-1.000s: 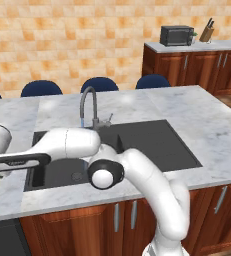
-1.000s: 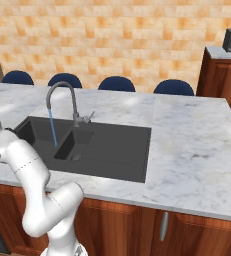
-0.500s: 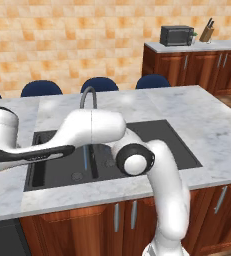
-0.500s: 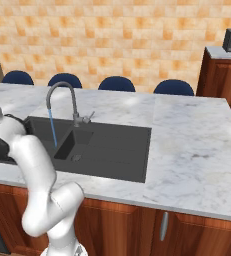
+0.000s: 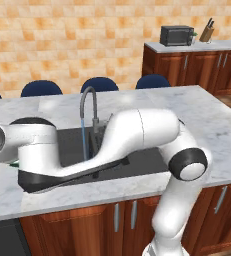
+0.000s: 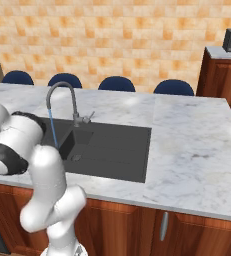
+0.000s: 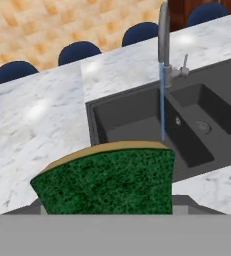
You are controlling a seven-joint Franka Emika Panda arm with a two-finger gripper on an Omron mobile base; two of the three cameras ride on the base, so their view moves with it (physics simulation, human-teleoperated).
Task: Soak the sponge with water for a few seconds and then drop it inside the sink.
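Observation:
In the hand view the sponge [image 7: 107, 180] looms large at the bottom, green scouring side toward the camera and a yellow rim along its top. It sits tilted above the marble counter, with my gripper [image 7: 107, 202] shut on it and the fingers showing at either side of it. A sliver of its green shows under the hand at the left edge [image 5: 14, 163]. The water [image 7: 162, 110] falls as a thin blue stream from the faucet [image 7: 163, 35] into the dark sink [image 7: 118, 116], ahead and to the right of the sponge. The stream [image 5: 83, 142] [image 6: 53, 127] and the sink [image 5: 142, 162] [image 6: 112, 145] also appear in both base views.
The sink's smaller basin with a round drain [image 7: 203, 126] lies right of the faucet. White marble counter [image 7: 32, 125] surrounds the sink. Blue chairs [image 5: 99, 84] line the island's far side. A microwave [image 5: 176, 35] and knife block [image 5: 206, 32] stand on the back counter.
The arm's elbow and upper links have swung up and rightward across the left base view. The hand stays at the far left over the counter. Water keeps running.

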